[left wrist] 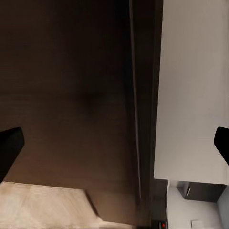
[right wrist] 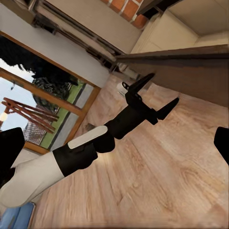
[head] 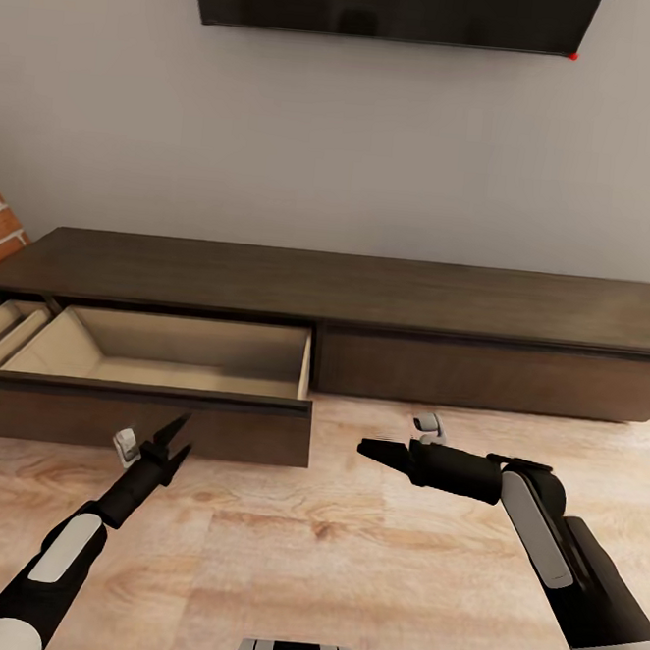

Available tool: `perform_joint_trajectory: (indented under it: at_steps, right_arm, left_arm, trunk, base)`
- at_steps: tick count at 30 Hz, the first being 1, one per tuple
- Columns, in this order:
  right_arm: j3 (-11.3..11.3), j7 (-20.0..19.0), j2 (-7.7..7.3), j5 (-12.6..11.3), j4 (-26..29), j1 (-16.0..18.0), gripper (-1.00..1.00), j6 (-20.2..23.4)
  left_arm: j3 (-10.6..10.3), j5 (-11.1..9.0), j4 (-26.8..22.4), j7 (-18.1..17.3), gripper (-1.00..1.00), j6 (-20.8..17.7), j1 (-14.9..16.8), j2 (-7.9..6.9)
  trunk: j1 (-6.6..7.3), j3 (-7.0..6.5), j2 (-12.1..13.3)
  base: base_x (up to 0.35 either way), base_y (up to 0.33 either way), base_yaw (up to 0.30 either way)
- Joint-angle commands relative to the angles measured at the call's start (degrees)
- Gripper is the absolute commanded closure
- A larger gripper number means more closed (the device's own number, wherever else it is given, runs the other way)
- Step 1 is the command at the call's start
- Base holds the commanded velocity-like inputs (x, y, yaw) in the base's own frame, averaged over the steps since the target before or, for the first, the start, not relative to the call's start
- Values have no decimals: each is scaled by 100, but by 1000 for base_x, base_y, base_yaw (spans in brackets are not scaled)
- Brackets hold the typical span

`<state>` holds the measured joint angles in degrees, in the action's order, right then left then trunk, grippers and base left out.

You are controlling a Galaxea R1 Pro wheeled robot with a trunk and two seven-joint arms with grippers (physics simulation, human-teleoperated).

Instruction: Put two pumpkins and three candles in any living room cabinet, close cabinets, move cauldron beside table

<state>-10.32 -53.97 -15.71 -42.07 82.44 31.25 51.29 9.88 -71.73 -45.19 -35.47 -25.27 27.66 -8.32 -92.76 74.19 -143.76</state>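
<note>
The cabinet [head: 484, 309] lies just ahead of both claws, its left drawer [head: 139, 417] pulled out, apparently empty. Left gripper [head: 175, 440] hovers spread before the drawer front; right gripper [head: 378, 452] looks parted, empty.

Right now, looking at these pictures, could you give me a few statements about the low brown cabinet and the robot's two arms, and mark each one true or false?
1. The long, low dark brown wood-grain cabinet has its left drawer pulled out. True.
2. An orange pumpkin lies in that drawer. False: the visible beige inside holds nothing.
3. The left gripper has its fingers spread in front of the drawer's face. True.
4. The right gripper clamps a candle. False: it holds nothing.
5. The cabinet's right drawer front is closed. True.
</note>
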Motion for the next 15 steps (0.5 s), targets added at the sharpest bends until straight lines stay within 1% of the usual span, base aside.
perform_joint_trajectory:
  at_steps: [1, 5, 15]
  right_arm:
    - [-5, 1, -3, -21, -2, 4, -100, 26]
    - [-5, 1, -3, -21, -1, 4, -100, 24]
    - [-5, 1, -2, -21, -5, 4, -100, 22]
  left_arm:
    - [5, -43, 2, -4, -100, -48, 2, 1]
    - [5, -43, 2, -11, -100, -48, 2, -3]
    - [5, -49, 2, -38, -100, -53, 2, -3]
  trunk:
    - [4, 4, -2]
    - [4, 4, -2]
    - [4, 4, -2]
  base:
    - [-219, 0, 0]
    - [-86, 0, 0]
    - [-9, 0, 0]
